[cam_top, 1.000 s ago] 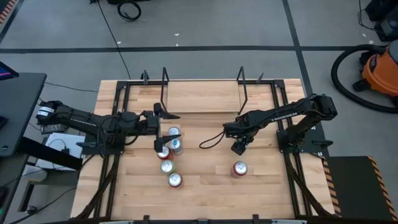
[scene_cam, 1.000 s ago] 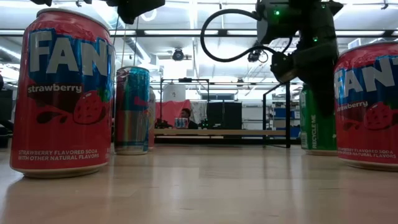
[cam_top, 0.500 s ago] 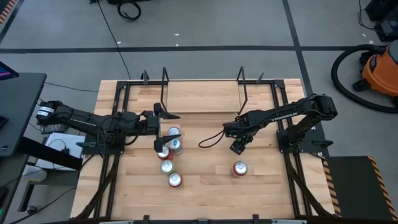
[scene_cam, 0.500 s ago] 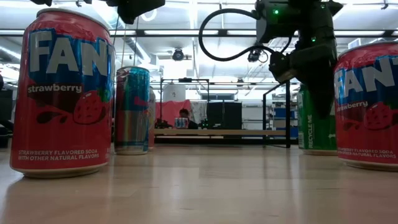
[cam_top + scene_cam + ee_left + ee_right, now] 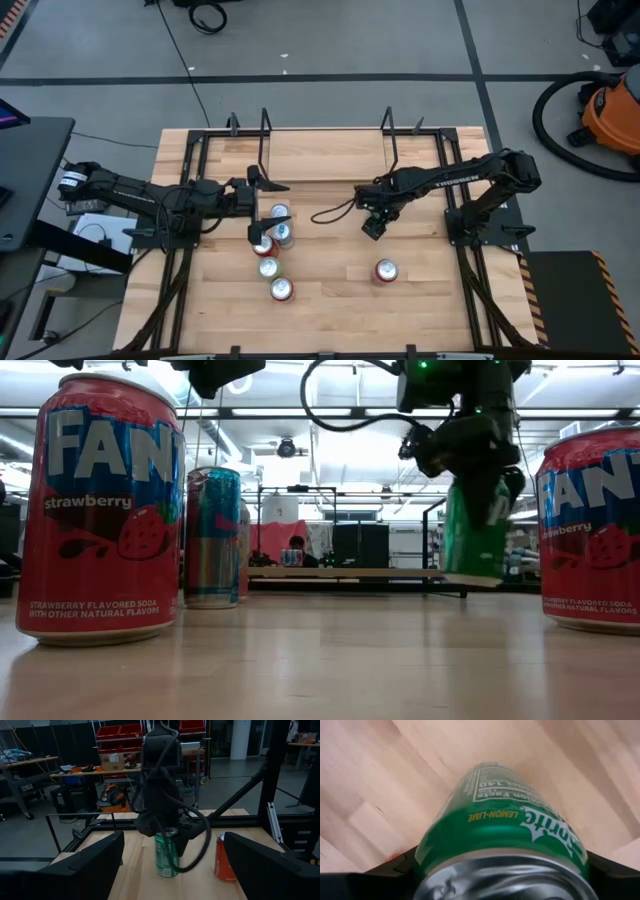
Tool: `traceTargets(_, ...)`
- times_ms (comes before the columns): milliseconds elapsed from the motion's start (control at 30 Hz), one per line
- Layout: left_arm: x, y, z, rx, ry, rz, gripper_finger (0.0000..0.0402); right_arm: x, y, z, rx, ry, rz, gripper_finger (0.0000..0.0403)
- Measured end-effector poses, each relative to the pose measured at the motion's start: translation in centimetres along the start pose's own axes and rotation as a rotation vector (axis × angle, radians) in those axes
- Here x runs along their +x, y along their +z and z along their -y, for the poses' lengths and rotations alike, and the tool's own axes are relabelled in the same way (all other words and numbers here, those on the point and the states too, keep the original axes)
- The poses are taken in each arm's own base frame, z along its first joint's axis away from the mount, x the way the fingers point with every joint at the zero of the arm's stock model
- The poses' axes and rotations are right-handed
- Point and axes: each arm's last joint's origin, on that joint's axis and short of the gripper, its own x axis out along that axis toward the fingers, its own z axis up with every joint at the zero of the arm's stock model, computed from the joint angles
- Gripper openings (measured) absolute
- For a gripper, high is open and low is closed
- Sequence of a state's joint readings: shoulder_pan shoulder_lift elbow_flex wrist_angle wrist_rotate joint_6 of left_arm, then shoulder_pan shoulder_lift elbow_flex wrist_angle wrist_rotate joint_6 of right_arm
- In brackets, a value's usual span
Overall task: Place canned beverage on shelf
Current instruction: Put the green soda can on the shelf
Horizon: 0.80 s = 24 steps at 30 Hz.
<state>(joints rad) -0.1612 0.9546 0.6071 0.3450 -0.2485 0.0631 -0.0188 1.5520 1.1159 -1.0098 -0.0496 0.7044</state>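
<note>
A green Sprite can [image 5: 475, 530] hangs above the table with my right gripper [image 5: 372, 222] shut on it; in the left wrist view the can [image 5: 166, 855] shows under that arm. The shelf [image 5: 325, 155], a light plank between black rod uprights, is raised above the table at the far middle, beyond the can. My left gripper [image 5: 262, 208] stands open, level and high over a cluster of cans [image 5: 275, 250] at centre left, touching none. My right gripper pinches the green can between its two fingers, one on each side of the can's upper wall [image 5: 427, 855], just below the silver top. The fingers [image 5: 395, 867] come from above, pointing down. The can hangs nearly upright, its bottom [image 5: 472, 580] clear of the table.
A red Fanta can [image 5: 386, 270] stands alone near the right front. Several cans, red Fanta [image 5: 105, 510] and a blue one [image 5: 212, 538] among them, stand at centre left. Black frame rails [image 5: 195, 180] run along both table sides. Bare wood lies between the held can and the shelf.
My right gripper has risen and gone toward the table's left and far edge. The green can, which stood on the table within the gripper, is now lifted clear and has gone along with it.
</note>
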Motion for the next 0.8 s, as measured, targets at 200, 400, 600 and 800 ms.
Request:
traceTargets(200, 0.0, 0.0, 0.0, -0.001, 0.001, 0.002, 0.0354, -1.3, 1.7, 0.8, 0.027, 0.022, 0.049, 0.0321)
traceTargets(400, 0.0, 0.0, 0.0, 0.001, 0.001, 0.003, 0.0354, -2.8, 3.1, 1.3, 0.022, 0.037, 0.107, 0.0321)
traceTargets(600, 0.1, 0.0, -0.2, 0.008, 0.008, 0.003, 0.0354, -4.3, 4.0, 1.4, -0.003, 0.041, 0.152, 0.0321)
traceTargets(800, 0.2, 0.0, -0.6, 0.002, 0.030, 0.001, 0.0354, -5.4, 4.7, 1.7, 0.004, 0.048, 0.190, 0.0321)
